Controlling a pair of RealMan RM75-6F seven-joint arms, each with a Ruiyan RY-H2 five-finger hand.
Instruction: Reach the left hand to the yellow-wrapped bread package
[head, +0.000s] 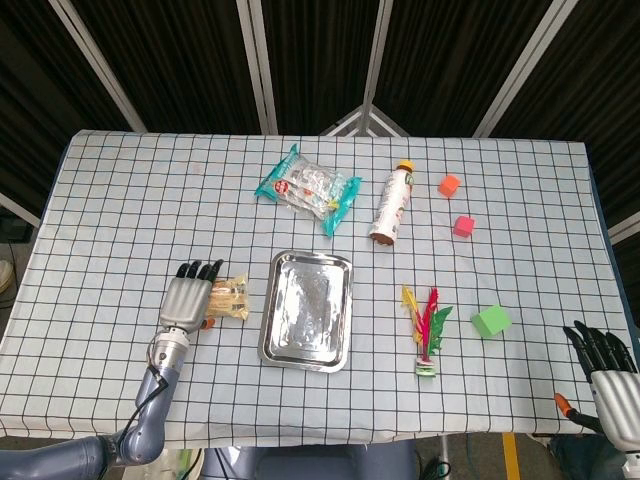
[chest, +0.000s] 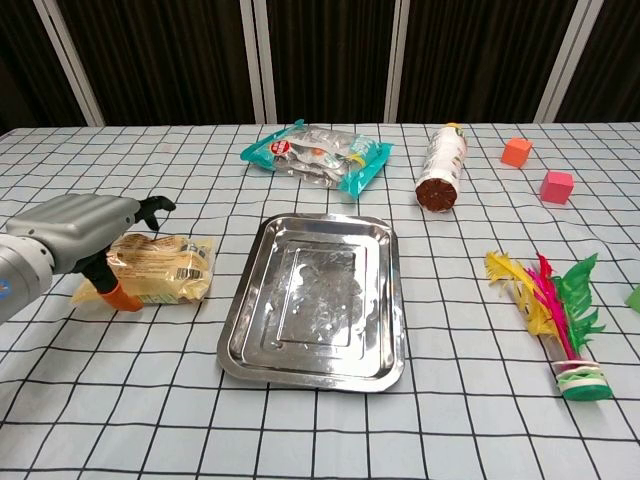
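The yellow-wrapped bread package (head: 229, 298) (chest: 168, 266) lies flat on the checked cloth, left of the steel tray. My left hand (head: 189, 297) (chest: 82, 229) is over its left end with fingers stretched forward and apart, hiding that end. Its orange-tipped thumb points down at the near edge of the package. Whether the palm touches the wrapper cannot be told; nothing is gripped. My right hand (head: 610, 372) rests at the table's near right corner, fingers spread, holding nothing; the chest view does not show it.
A steel tray (head: 308, 310) (chest: 315, 300) sits mid-table. Behind it lie a teal snack bag (head: 308, 187) (chest: 315, 155) and a bottle on its side (head: 391, 205) (chest: 441, 170). Orange (head: 449, 185), pink (head: 464, 226) and green (head: 491, 321) cubes and a feather shuttlecock (head: 426, 330) stand to the right.
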